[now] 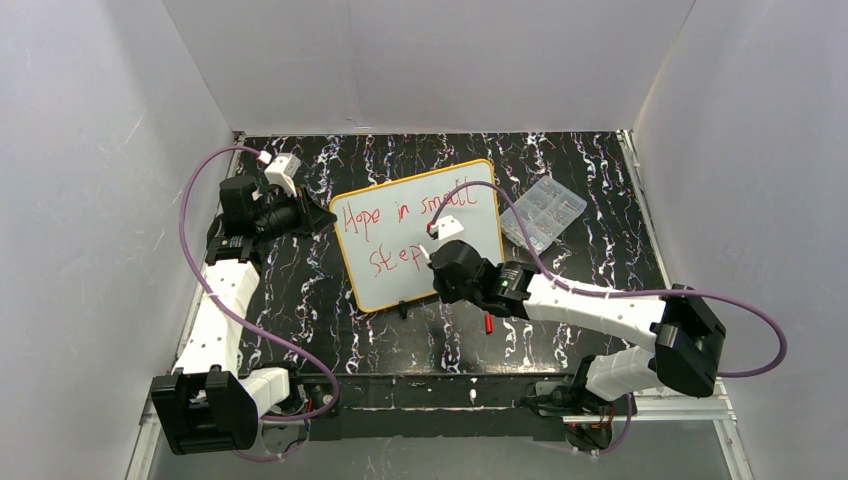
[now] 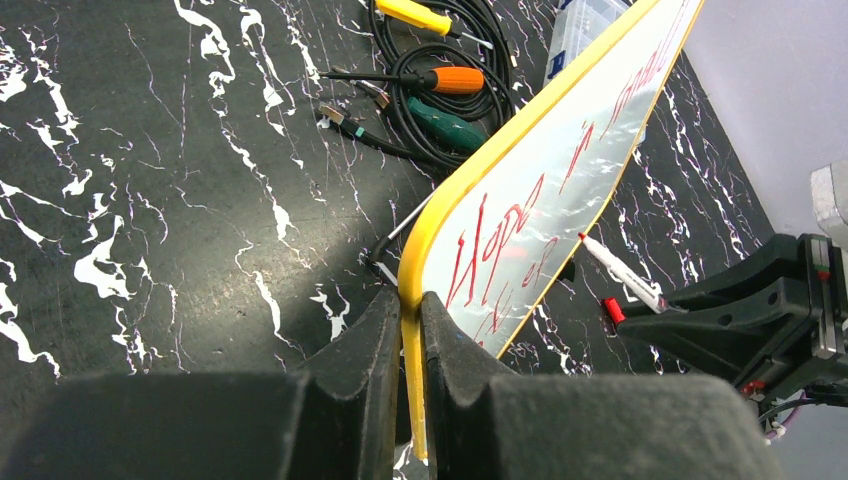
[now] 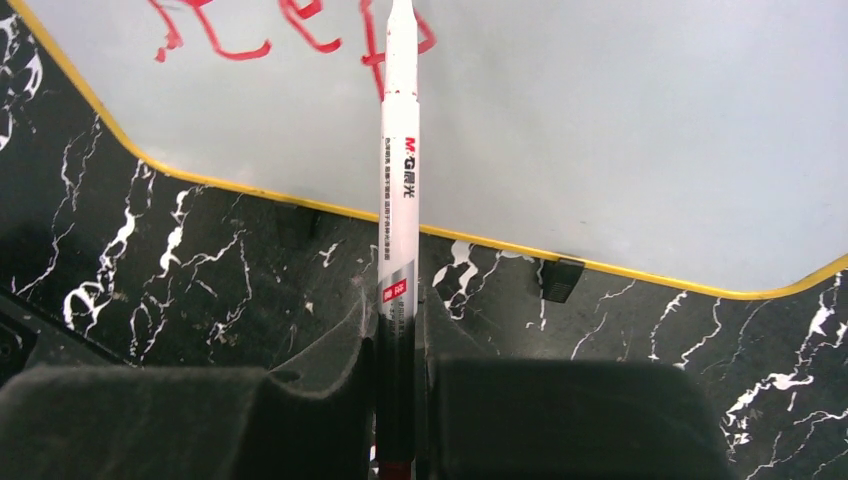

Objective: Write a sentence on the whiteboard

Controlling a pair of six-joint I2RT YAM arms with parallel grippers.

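Note:
The whiteboard (image 1: 420,240) lies tilted on the black marbled table, white with a yellow rim (image 2: 440,215). Red handwritten letters of the sentence (image 1: 405,212) read "Hope in small" on the upper line and "Step" (image 1: 396,260) below. My left gripper (image 2: 410,310) is shut on the board's rim at its left edge (image 1: 325,215). A white marker (image 3: 398,170) with a red end stands in my right gripper (image 3: 398,320), which is shut on its barrel. The marker's tip rests on the board at the end of the lower line (image 3: 400,12). In the left wrist view the marker (image 2: 622,272) slants toward the board.
A clear plastic parts box (image 1: 543,211) sits just right of the board. Screwdrivers with an orange handle (image 2: 455,80), a yellow handle (image 2: 415,14) and a green handle (image 2: 448,122) lie with black cables behind the board. A small red cap (image 1: 488,322) lies near the right arm.

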